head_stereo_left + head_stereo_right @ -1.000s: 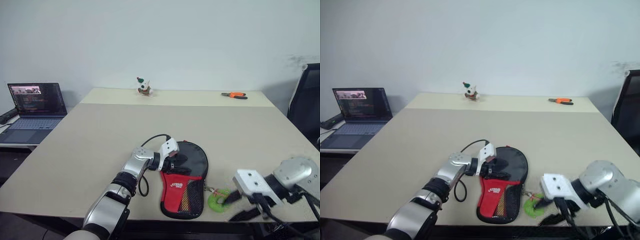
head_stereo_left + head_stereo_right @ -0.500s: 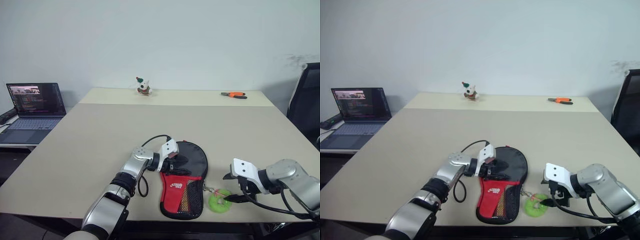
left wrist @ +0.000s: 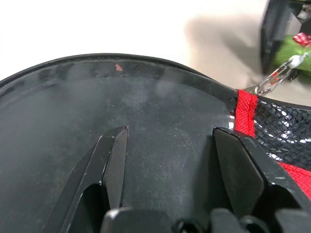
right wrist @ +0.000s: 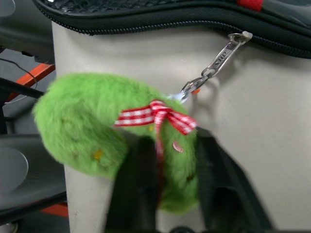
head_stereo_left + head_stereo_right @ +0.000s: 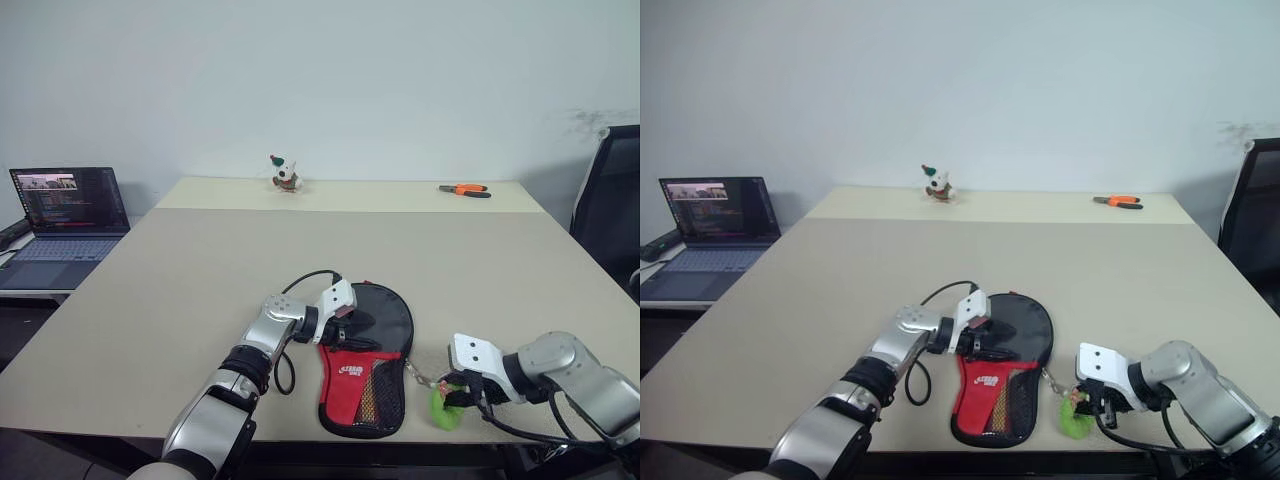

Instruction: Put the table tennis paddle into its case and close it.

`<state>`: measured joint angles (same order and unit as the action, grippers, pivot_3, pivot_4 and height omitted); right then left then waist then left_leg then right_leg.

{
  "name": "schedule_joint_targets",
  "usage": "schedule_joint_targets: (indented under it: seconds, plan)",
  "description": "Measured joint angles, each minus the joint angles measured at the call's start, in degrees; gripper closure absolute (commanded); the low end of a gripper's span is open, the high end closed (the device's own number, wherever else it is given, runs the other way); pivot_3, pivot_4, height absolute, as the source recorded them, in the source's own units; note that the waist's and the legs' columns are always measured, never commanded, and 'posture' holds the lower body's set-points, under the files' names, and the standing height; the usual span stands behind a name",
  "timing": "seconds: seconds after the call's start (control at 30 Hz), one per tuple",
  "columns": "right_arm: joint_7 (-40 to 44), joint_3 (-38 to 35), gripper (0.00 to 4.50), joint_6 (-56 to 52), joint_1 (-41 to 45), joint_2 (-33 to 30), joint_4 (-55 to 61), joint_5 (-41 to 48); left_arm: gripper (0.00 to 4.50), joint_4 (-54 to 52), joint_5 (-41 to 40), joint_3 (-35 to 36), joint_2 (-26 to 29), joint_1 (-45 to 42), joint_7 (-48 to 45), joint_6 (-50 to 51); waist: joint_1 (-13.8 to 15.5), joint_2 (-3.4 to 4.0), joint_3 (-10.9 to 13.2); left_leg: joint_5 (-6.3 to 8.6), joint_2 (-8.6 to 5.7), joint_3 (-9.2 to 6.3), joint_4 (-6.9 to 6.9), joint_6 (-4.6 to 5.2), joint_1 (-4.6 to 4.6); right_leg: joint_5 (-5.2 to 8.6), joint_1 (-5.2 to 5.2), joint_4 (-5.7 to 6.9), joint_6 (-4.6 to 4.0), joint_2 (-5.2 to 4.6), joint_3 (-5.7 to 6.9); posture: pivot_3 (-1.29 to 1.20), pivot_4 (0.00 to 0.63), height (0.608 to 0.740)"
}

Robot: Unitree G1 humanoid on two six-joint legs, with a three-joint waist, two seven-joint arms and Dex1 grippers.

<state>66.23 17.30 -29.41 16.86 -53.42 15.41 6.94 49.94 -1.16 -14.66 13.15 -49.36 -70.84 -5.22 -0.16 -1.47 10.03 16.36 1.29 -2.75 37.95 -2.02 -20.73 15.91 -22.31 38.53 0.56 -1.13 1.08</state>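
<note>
The case [image 5: 365, 372], black with a red logo panel and a mesh pocket, lies flat near the table's front edge. My left gripper [image 5: 355, 325] rests open on its round black upper face, fingers [image 3: 116, 150] spread on the glossy surface. The table tennis paddle is hidden from view. A green plush charm [image 5: 442, 408] with a red checked ribbon hangs from the case's zip by a metal clip [image 4: 214, 65]. My right gripper [image 4: 170, 148] is shut on that charm [image 4: 82, 131], just right of the case's lower edge.
An open laptop [image 5: 65, 210] sits on a side table at the far left. A small toy figure [image 5: 285, 173] and orange pliers [image 5: 465, 189] lie at the table's back. A black chair [image 5: 610, 200] stands at the right. The case is close to the front edge.
My right gripper came down and in toward the green charm, then closed on it, tipping it up on edge. The left gripper and case stayed put.
</note>
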Motion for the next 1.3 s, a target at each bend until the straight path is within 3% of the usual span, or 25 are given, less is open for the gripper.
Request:
schedule_joint_targets:
  seconds: [0.27, 0.77, 1.3]
  plan:
    - [3.61, -0.26, 4.49, 3.13, -1.86, -6.41, 2.53, -1.20, 1.45, -0.36, -0.19, -0.10, -0.08, 0.31, -1.27, 0.12, 0.02, 0.02, -0.01, 0.00, 0.00, -0.01, -0.03, 0.00, -0.02, 0.01, 0.00, -0.05, 0.00, 0.00, 0.02, 0.00, 0.150, 0.740]
    - [6.37, 5.19, 4.49, 12.41, -2.21, -6.68, 11.18, -8.20, 1.45, -0.71, -0.05, -0.18, -1.29, 0.41, -0.94, 0.61, 0.57, 0.09, -0.06, 0.08, -0.03, -0.15, -0.07, 0.13, -0.13, 0.00, 0.12, -0.45, 0.04, -0.04, 0.17, 0.00, 0.150, 0.740]
    - [12.03, 1.37, 4.49, 8.33, -9.05, -13.26, 27.67, -0.63, 1.45, -0.03, 0.49, -0.33, -2.27, 0.34, 1.75, 0.73, 0.95, 0.12, -0.10, 0.09, -0.09, -0.18, -0.01, 0.14, -0.09, -0.02, 0.24, -0.50, 0.12, -0.11, 0.18, 0.00, 0.150, 0.740]
